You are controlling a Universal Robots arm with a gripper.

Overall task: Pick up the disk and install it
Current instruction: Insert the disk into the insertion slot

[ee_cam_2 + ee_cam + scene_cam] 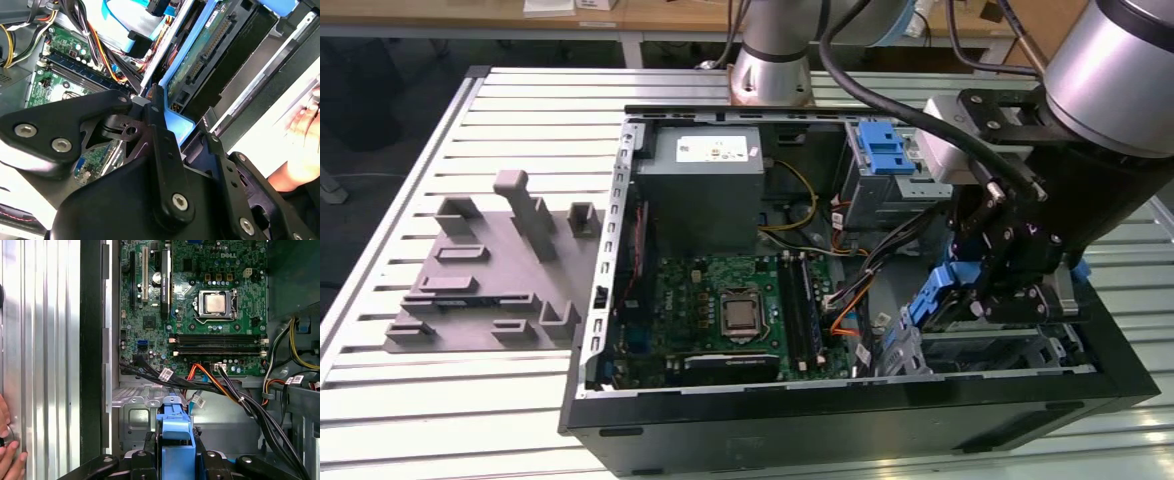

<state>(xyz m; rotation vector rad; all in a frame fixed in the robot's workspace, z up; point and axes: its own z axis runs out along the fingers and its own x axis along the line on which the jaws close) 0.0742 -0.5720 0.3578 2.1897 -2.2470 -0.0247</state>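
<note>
The jaws are clenched on the disk (937, 298), pressing its blue carrier frame from both sides. They hold it inside the open computer case (854, 410), at the drive-bay corner just beside the motherboard (720, 300). A bundle of black and orange cables (225, 387) runs between the motherboard and the disk. Outside the case, a grey moulded fixture (480, 270) sits on the slatted bench (440, 400), and a person's hand (10, 455) rests on the bench next to the case wall.
</note>
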